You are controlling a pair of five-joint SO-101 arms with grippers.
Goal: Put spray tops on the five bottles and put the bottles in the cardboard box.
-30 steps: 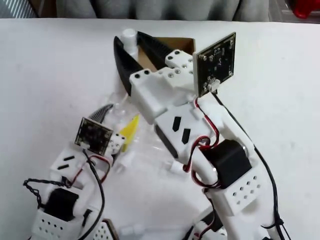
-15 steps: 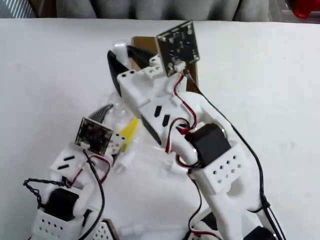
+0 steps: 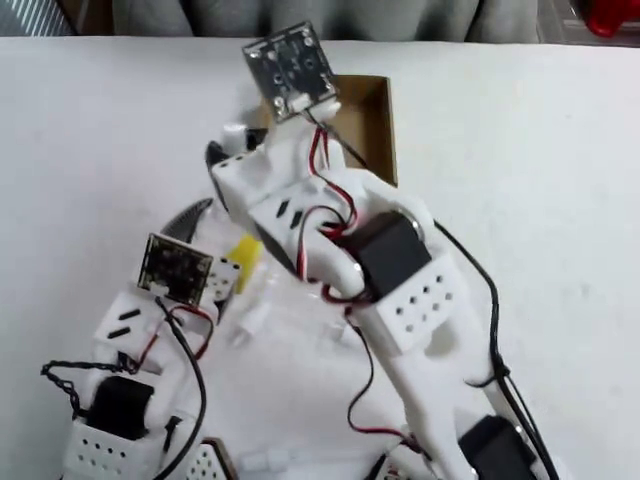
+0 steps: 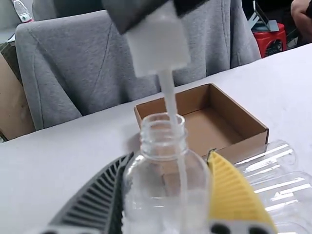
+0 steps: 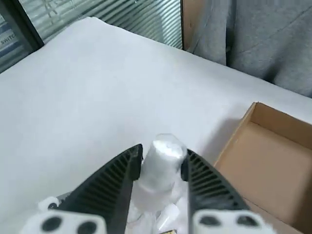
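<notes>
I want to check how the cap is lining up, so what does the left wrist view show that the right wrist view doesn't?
Left wrist extra: the dip tube running into the open neck of the clear bottle that the left pincer grips, and spare bottles lying by the box. Right wrist extra: window blinds beyond the table. Shared: the white spray top clamped in the right pincer, and the open cardboard box.
</notes>
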